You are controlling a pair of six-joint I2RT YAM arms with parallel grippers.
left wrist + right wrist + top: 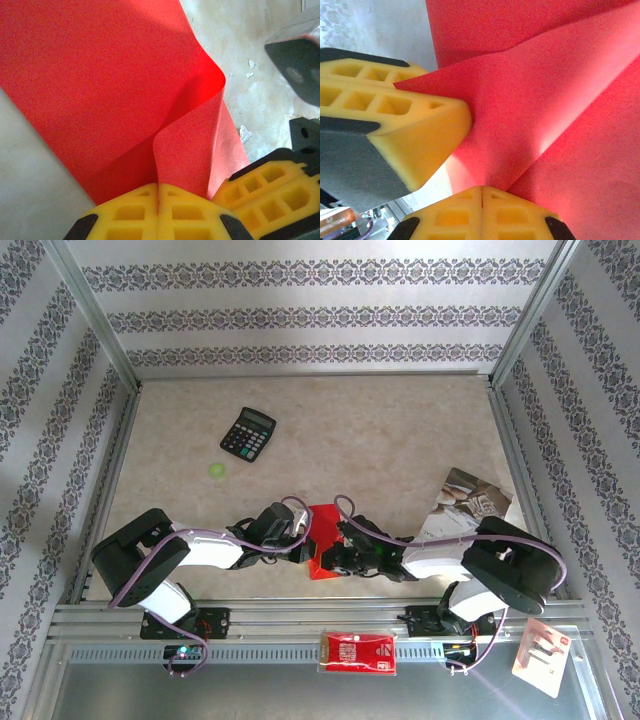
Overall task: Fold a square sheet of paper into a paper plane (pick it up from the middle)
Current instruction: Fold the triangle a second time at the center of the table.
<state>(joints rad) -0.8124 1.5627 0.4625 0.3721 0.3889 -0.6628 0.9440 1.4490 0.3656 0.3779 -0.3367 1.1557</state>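
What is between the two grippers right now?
The square sheet of paper, red and partly folded, in the top view; wrist views show the left gripper and right gripper each shut on it.

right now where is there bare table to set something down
Widest bare patch: the table between the calculator and the booklet, out to the far wall. Crowded at the near edge: left arm and right arm meet on the red paper.
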